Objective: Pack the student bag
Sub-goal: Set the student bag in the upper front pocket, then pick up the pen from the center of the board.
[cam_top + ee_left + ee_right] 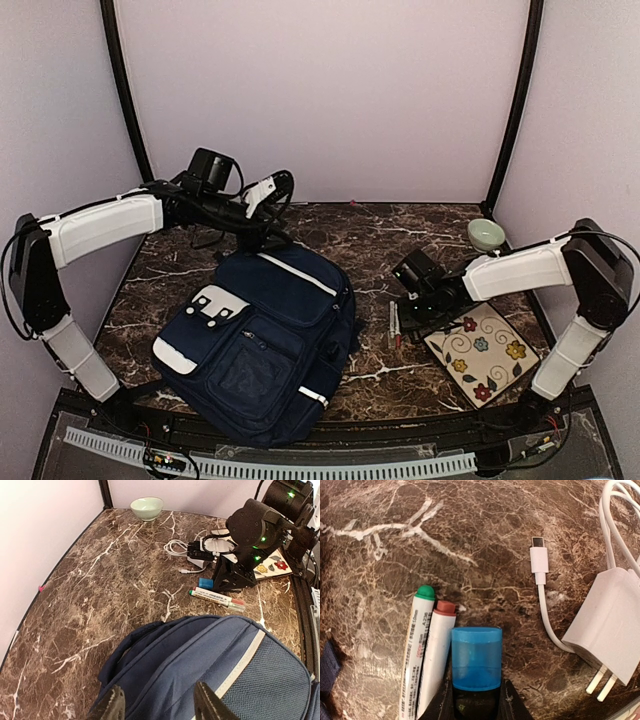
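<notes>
Your right gripper is pinching the blue-capped stick by its dark body. It sits low on the table, hard against the red-capped marker, with the green-capped marker just beyond. If you lift at a slant you could drag or roll both markers, and because the grip is at the end away from the cap, the stick may pivot and slip. The charger and its cable lie near on the other side, so a swing that way could snag the cord. Your left gripper stands spread over the top edge of the backpack, which lies flat at the left-centre of the table. I cannot tell whether its mouth is open; if it sags shut, the stick would land on fabric and roll off. Bare marble lies between the markers and the bag, and farther back toward the bowl. The flowered pad and the right wall crowd your near right.
</notes>
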Action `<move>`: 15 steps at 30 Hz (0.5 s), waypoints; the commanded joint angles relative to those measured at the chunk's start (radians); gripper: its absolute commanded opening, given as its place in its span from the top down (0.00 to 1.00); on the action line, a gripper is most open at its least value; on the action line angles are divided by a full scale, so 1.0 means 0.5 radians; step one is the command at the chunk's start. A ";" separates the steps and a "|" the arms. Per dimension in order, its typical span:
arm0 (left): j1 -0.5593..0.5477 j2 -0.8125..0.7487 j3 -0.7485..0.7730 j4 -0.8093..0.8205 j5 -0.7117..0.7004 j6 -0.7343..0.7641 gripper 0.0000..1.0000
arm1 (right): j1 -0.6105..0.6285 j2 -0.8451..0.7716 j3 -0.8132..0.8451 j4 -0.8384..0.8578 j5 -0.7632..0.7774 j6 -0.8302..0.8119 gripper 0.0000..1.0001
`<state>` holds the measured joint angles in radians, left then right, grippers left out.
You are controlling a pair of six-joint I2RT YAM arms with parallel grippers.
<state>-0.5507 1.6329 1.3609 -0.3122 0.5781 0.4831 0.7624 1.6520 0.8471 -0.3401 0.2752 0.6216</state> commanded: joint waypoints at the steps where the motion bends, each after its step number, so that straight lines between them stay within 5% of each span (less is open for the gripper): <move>1: 0.114 -0.043 0.065 -0.224 -0.090 -0.045 0.40 | -0.015 -0.097 0.031 -0.076 -0.032 -0.095 0.99; 11: 0.298 0.497 0.518 -0.783 0.214 -0.088 0.13 | -0.015 -0.346 0.354 -0.198 -0.043 -0.388 1.00; 13: 0.299 0.503 0.509 -0.788 0.352 -0.060 0.13 | -0.015 -0.395 0.424 -0.101 -0.130 -0.482 1.00; 15: 0.295 0.488 0.495 -0.799 0.464 -0.030 0.24 | -0.016 -0.409 0.479 0.058 -0.320 -0.558 1.00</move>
<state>-0.3988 1.9045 1.6012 -0.6079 0.6682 0.4473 0.7589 1.4853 1.0210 -0.4282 0.2279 0.4442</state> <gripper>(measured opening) 0.846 0.234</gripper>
